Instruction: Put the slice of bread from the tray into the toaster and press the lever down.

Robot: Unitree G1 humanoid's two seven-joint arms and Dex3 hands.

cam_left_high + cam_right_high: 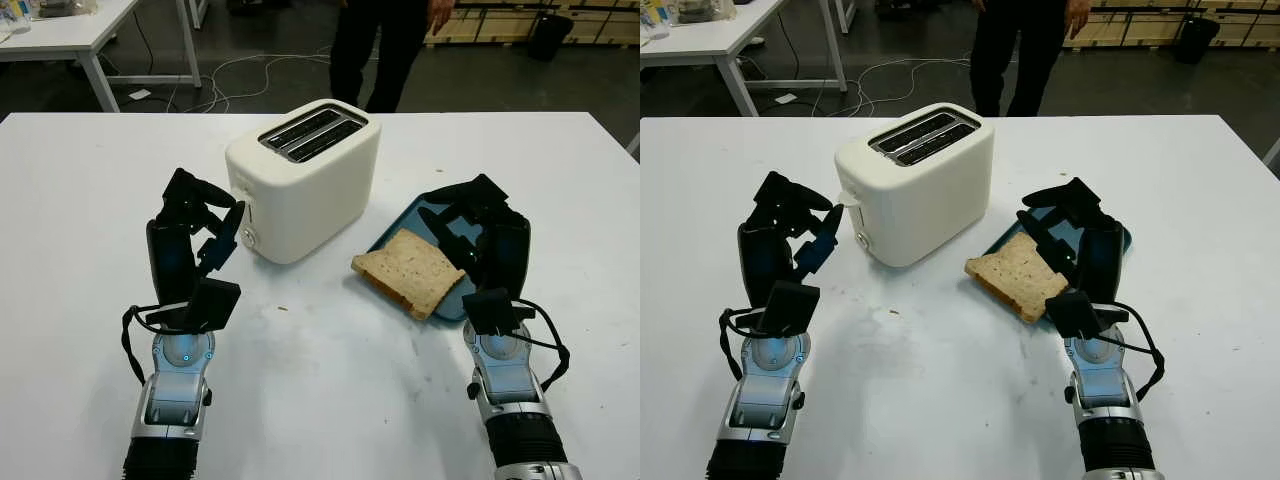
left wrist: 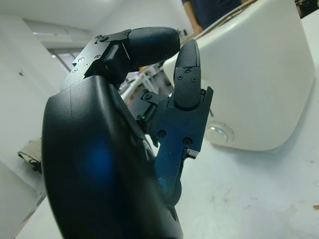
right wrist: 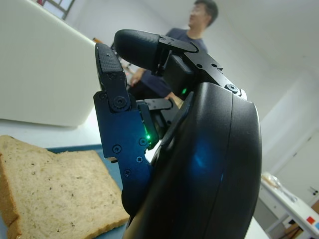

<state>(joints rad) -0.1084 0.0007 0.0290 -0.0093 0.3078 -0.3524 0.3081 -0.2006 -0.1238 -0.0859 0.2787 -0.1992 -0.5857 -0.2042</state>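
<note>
Bread slice (image 1: 411, 270), brown and speckled, lies flat on a blue tray (image 1: 402, 222), its near corner overhanging the tray's edge onto the white bench (image 1: 320, 380). A cream two-slot toaster (image 1: 305, 178) stands just left of the tray, both slots empty, a round dial low on its near end. No brand name or writing can be read on it. The left hand (image 1: 200, 225) hovers closed beside the toaster's dial end, holding nothing. The right hand (image 1: 470, 228) hovers nearly closed over the tray, just beyond the bread, holding nothing. A person (image 1: 385, 45) in dark clothes stands behind the bench.
</note>
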